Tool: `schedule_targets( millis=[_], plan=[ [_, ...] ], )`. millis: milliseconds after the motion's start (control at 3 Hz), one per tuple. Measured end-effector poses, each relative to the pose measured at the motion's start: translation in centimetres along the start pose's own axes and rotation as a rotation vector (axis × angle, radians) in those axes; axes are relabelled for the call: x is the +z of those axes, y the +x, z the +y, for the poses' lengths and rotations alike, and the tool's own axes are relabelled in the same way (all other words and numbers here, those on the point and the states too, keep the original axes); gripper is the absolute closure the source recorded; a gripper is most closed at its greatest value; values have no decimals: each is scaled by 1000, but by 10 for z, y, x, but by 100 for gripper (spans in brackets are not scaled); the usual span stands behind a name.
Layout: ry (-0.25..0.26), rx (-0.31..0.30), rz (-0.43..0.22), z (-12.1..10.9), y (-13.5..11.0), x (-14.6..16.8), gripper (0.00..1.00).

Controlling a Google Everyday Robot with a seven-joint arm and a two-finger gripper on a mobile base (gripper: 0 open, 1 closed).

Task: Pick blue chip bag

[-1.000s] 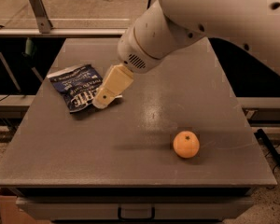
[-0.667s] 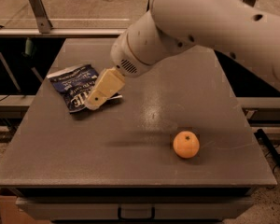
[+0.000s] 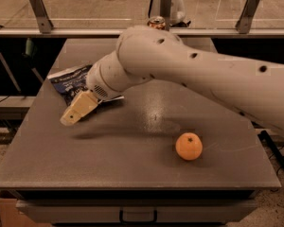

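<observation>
The blue chip bag (image 3: 71,82) lies flat at the far left of the grey table (image 3: 132,150), dark navy with a pale edge; the arm covers its right part. My gripper (image 3: 72,115) hangs just in front of and slightly left of the bag, its tan fingers pointing down-left over the table. It holds nothing that I can see. The big white arm reaches in from the right across the table's middle.
An orange (image 3: 189,146) sits at the front right of the table. A can (image 3: 156,22) stands at the far edge behind the arm. A metal rail with posts runs behind the table. A drawer handle (image 3: 138,215) shows below the front edge.
The arm has swung left and forward. The gripper has moved from over the bag's right edge down to just above the table in front of the bag. Bag and orange have not moved.
</observation>
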State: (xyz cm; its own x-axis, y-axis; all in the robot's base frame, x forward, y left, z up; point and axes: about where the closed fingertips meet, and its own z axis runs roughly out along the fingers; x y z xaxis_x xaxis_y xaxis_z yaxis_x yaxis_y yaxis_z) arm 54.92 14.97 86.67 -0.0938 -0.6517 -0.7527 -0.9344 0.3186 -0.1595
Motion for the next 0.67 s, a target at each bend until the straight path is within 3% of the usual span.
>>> schedule_targets(
  millis=[333,667],
  plan=[
    [-5,39,-17,1,6,24,0],
    [8,62,-23,-5,11,35,17]
  ],
)
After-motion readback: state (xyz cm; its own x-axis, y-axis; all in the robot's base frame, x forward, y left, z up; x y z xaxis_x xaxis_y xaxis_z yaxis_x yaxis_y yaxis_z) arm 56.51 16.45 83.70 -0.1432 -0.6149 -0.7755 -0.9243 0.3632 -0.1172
